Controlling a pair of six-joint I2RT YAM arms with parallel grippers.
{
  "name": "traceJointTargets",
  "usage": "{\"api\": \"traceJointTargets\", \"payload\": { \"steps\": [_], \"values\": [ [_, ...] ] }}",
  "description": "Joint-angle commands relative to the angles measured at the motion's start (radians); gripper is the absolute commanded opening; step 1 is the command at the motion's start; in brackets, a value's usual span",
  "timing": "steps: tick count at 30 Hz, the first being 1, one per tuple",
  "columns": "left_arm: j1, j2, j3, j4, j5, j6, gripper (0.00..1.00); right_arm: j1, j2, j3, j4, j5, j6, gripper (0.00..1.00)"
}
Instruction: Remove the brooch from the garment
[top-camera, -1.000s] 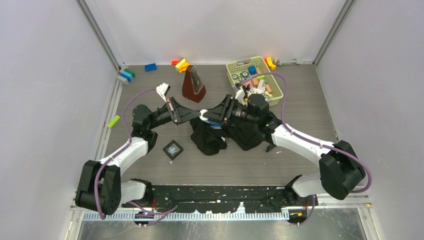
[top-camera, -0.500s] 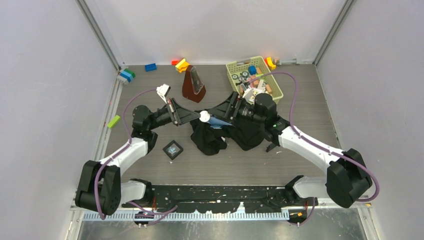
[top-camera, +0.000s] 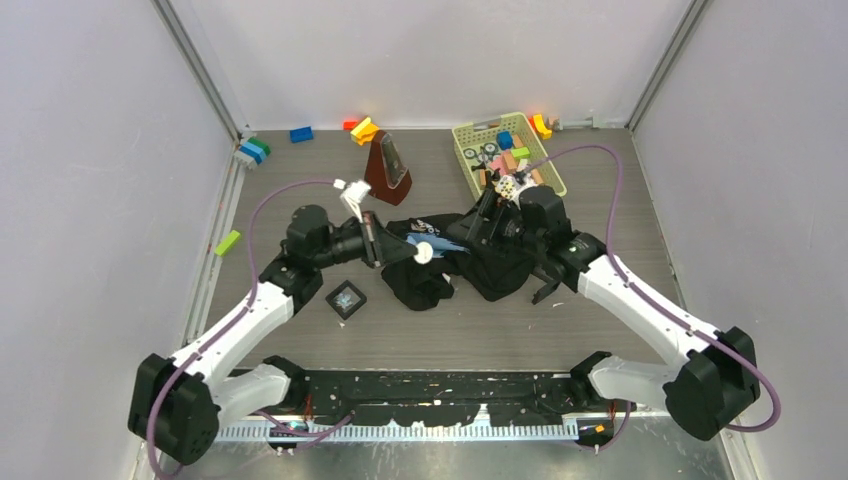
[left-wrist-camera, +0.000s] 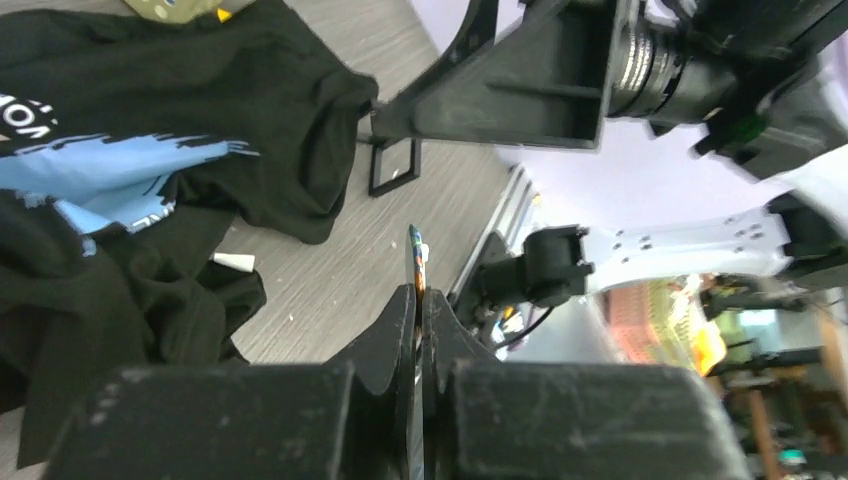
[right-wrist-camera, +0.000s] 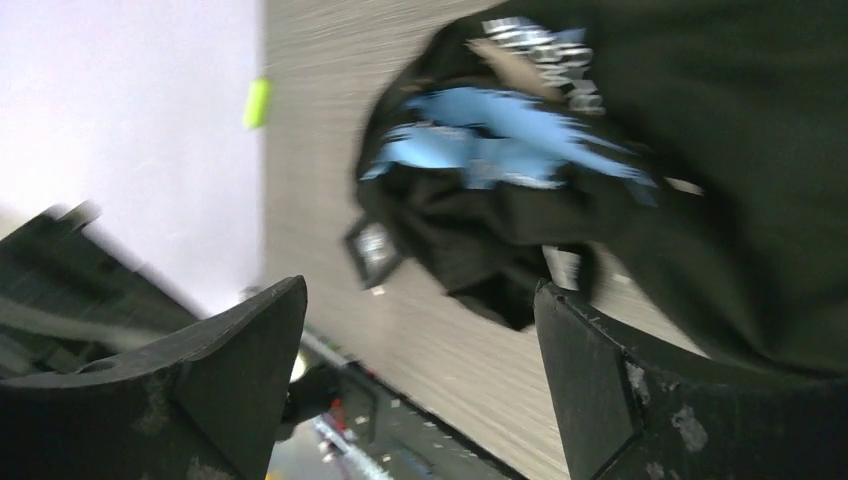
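Observation:
The black garment (top-camera: 470, 268) with a blue print lies crumpled on the table's middle; it also shows in the left wrist view (left-wrist-camera: 150, 130) and the right wrist view (right-wrist-camera: 640, 150). My left gripper (top-camera: 408, 251) is shut on the round white brooch (top-camera: 424, 254) and holds it high above the garment's left part. In the left wrist view the brooch (left-wrist-camera: 416, 255) is edge-on between the shut fingers, at my left gripper (left-wrist-camera: 416, 295). My right gripper (top-camera: 470, 230) hovers over the garment's back edge, open and empty. In its own view my right gripper (right-wrist-camera: 420, 295) has its jaws wide apart.
A small black square box (top-camera: 346, 299) lies left of the garment, also in the right wrist view (right-wrist-camera: 372, 248). A brown metronome (top-camera: 388, 170) and a yellow-green basket (top-camera: 548, 180) of toys stand behind. Coloured blocks (top-camera: 301, 134) lie along the back wall, a green one (top-camera: 228, 243) at left.
My left gripper has carried the brooch right and toward the near side, away from the right gripper. The right gripper has opened wider and drawn back; the garment still lies crumpled.

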Motion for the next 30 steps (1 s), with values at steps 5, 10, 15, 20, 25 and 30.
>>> {"api": "traceJointTargets", "payload": {
  "steps": [5, 10, 15, 20, 25, 30],
  "values": [
    [-0.240, 0.158, 0.206, -0.477, -0.371, 0.430, 0.00, -0.015, -0.126, 0.151, -0.682, 0.675, -0.059, 0.98],
    [-0.213, 0.384, 0.251, -0.544, -0.456, 0.402, 0.00, -0.026, -0.194, 0.103, -0.845, 0.845, 0.060, 0.88],
    [-0.016, 0.576, 0.246, -0.418, -0.371, 0.318, 0.00, -0.086, -0.189, 0.058, -0.878, 0.855, 0.057, 0.87],
    [0.028, 0.562, 0.294, -0.386, -0.546, 0.275, 0.00, -0.138, -0.196, -0.066, -0.758, 0.725, 0.061, 0.85],
    [-0.122, 0.420, 0.315, -0.441, -0.649, 0.427, 0.00, -0.156, -0.152, -0.107, -0.681, 0.688, 0.058, 0.79],
    [-0.263, 0.227, 0.221, -0.450, -0.742, 0.499, 0.00, -0.167, -0.097, -0.120, -0.643, 0.655, 0.070, 0.68]
  ]
}}
